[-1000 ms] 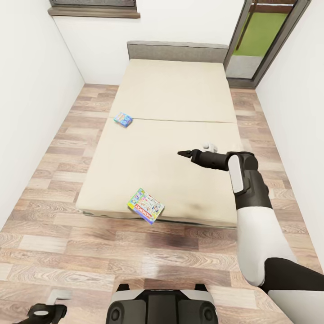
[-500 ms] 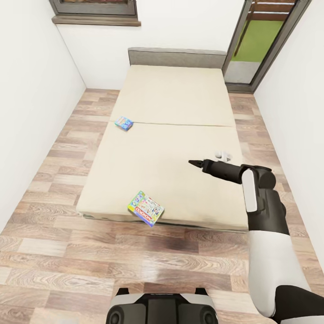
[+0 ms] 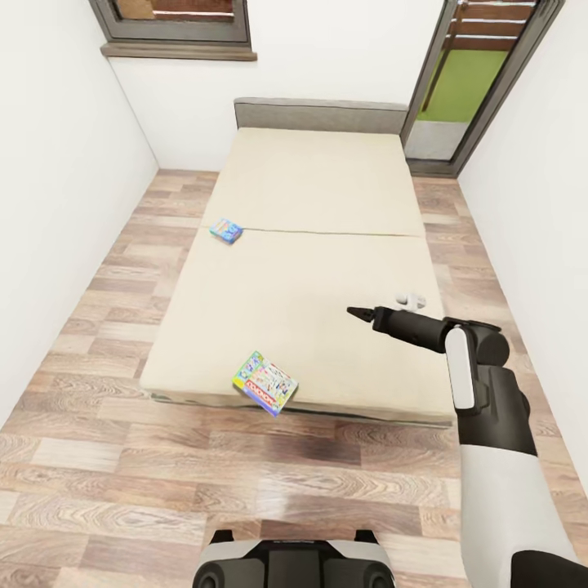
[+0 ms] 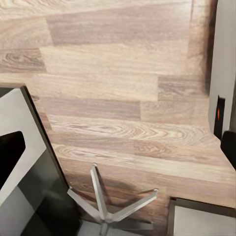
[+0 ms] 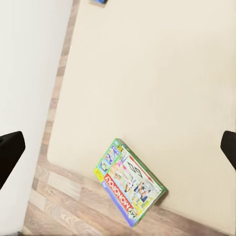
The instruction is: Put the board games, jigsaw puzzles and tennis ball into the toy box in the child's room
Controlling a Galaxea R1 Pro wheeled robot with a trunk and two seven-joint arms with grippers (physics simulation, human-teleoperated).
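Head view: the robot faces the bed [image 3: 314, 269], its right end effector [image 3: 356, 312] hovering above the mattress, empty. The right wrist view shows its fingertips [image 5: 10, 152] spread wide apart. A Monopoly board game [image 3: 265, 383] overhangs the bed's near edge; a small blue board game [image 3: 226, 231] sits at the left edge. Fetching the bed's games appears under way; next, the arm likely must descend toward the Monopoly box. The left end effector is open and empty.

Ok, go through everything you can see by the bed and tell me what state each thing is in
Monopoly box: lying flat at the bed's near edge, one corner overhanging.
Small blue box: flat on the bed's left edge, untouched.
Bed: cover smooth.
Right gripper: above the bed, holding nothing, fingers wide apart in the wrist view.
Glass door: cannot tell whether open or shut.
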